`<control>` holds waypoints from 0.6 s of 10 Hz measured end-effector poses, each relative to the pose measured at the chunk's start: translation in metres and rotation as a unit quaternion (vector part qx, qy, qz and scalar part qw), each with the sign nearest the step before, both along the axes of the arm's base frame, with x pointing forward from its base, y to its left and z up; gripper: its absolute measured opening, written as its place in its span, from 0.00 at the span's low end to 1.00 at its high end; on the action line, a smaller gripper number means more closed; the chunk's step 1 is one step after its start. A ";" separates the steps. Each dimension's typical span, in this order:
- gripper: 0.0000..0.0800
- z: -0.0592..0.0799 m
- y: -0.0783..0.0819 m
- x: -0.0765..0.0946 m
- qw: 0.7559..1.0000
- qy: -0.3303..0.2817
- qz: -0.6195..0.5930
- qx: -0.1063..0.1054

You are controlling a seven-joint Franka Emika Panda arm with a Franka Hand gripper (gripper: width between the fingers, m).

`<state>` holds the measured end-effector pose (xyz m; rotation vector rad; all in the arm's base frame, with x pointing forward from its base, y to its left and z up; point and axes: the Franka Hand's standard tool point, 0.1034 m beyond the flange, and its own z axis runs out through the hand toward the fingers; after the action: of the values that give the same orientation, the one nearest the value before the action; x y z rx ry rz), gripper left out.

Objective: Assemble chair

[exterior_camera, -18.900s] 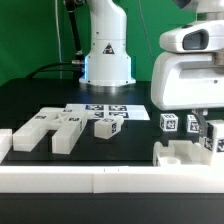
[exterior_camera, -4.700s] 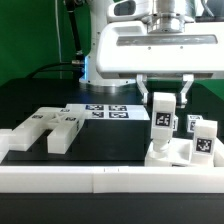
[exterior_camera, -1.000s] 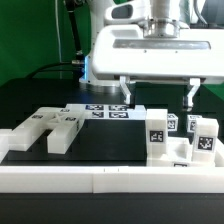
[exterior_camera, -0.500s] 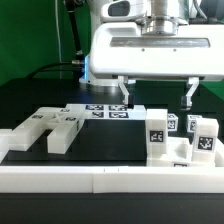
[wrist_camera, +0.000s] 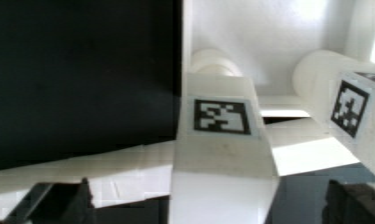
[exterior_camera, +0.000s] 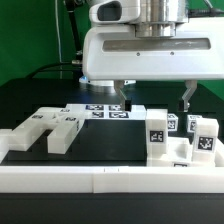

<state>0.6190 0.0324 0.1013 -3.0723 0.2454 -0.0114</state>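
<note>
Grey fingers (exterior_camera: 124,95) stand spread wide with nothing between them. The gripper (exterior_camera: 155,98) hovers above the tagged post (exterior_camera: 156,137), which it clasped seconds earlier and has since let go. The post stands upright in the notched block (exterior_camera: 180,152) beside the border rail (exterior_camera: 90,180). Since half a second ago, the gripper has drifted slightly toward the exterior view's left.

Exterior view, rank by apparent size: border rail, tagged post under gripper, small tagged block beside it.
1. border rail
2. tagged post
3. small tagged block (farther back and partly hidden, so true size unsure)
</note>
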 end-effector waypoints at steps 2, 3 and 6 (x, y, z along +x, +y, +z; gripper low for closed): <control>0.81 -0.003 0.000 0.002 0.999 0.048 0.002 0.009; 0.81 -0.007 0.000 0.001 0.997 0.071 0.003 0.013; 0.81 -0.013 -0.001 0.005 0.998 0.064 0.001 0.009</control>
<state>0.6244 0.0315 0.0881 -3.0583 0.2484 0.1882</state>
